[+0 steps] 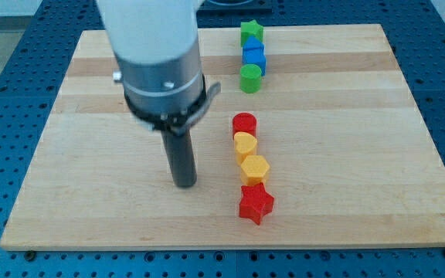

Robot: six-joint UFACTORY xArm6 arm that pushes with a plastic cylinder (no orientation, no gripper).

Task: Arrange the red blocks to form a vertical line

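Observation:
A red cylinder (244,123) stands right of the board's middle. Below it in one column lie a yellow heart-shaped block (245,144), a yellow hexagon block (255,167) and a red star (256,203), each touching the one above. My tip (185,184) rests on the board to the left of the yellow hexagon, apart from the column by about a block's width. The dark rod rises from it into the arm's grey and white body (157,54) at the view's top left.
Near the board's top edge a second column holds a green star-like block (251,32), two blue blocks (254,55) and a green cylinder (250,78). The wooden board (91,170) lies on a blue perforated table.

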